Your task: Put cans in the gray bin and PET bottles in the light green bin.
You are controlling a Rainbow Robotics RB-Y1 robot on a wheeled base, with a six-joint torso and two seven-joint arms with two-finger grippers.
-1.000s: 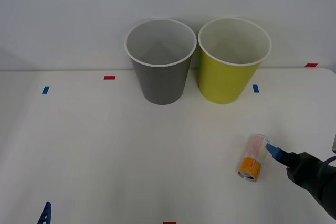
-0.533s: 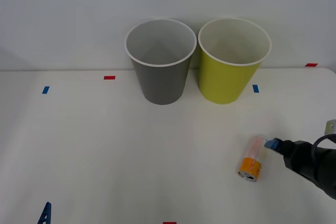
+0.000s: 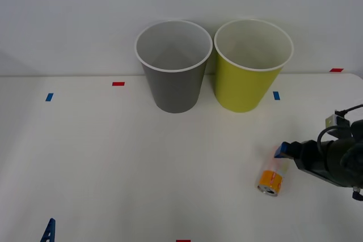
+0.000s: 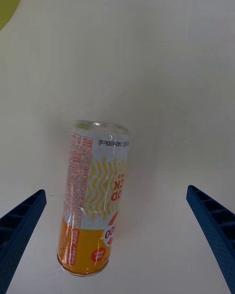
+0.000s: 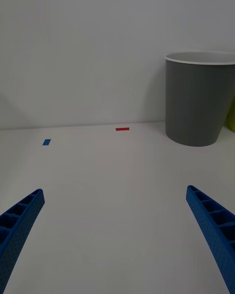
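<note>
Because the can [image 4: 94, 198] lies on its side off-centre between the wide-open, empty right end effector [image 4: 117, 235], one finger could roll it away.

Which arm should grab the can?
Right. The right gripper hangs over the can, jaws open either side of it. The left gripper sits far across the table.

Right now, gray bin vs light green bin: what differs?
Colour: the gray bin is gray outside, the light green bin yellow-green. Position: the gray bin stands to the robot's left of the light green bin, which is nearer the can and the right gripper. Shared: upright, tapered, white rims, nothing visible inside.
</note>
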